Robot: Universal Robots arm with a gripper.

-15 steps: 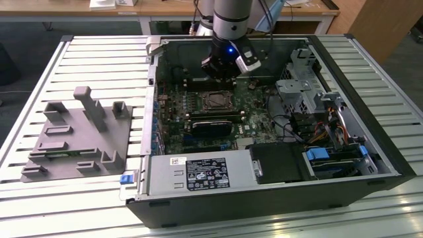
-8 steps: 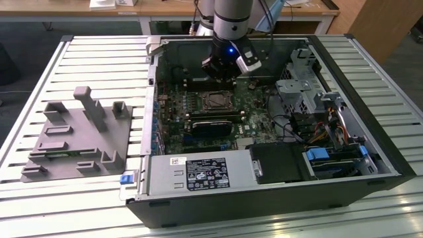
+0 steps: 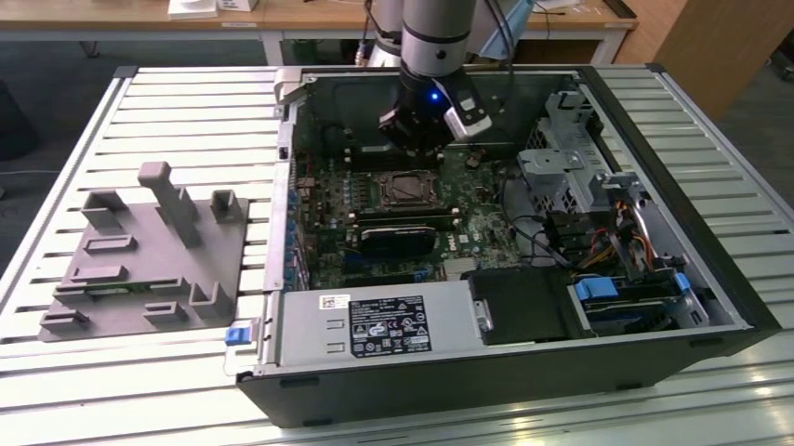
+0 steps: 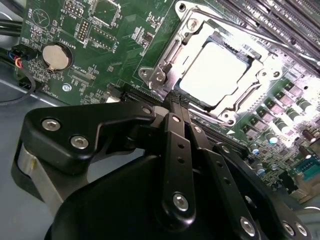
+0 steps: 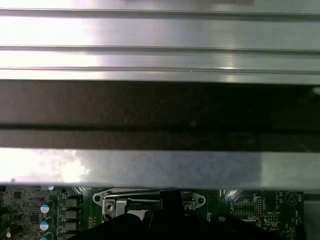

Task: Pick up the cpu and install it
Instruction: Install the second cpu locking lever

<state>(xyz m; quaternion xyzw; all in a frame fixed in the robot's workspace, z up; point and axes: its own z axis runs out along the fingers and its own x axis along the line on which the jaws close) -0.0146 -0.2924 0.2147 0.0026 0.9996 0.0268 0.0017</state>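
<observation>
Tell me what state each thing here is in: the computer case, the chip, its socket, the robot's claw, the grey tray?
Black computer case: lying on its side, side panel off, insides exposed.
Shiny silver square cpu: seated in the socket.
Metal socket frame: around the cpu.
Black gripper: fingers together, holding nothing, near the socket.
Grey plastic tray: beside the case, on the slatted table.

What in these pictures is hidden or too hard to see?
- Gripper fingertips: in the second wrist view its own black linkage covers them.
- CPU top: in the second wrist view, washed out by glare.
- Socket frame: in the first wrist view, cut off by the edge and the gripper body.
</observation>
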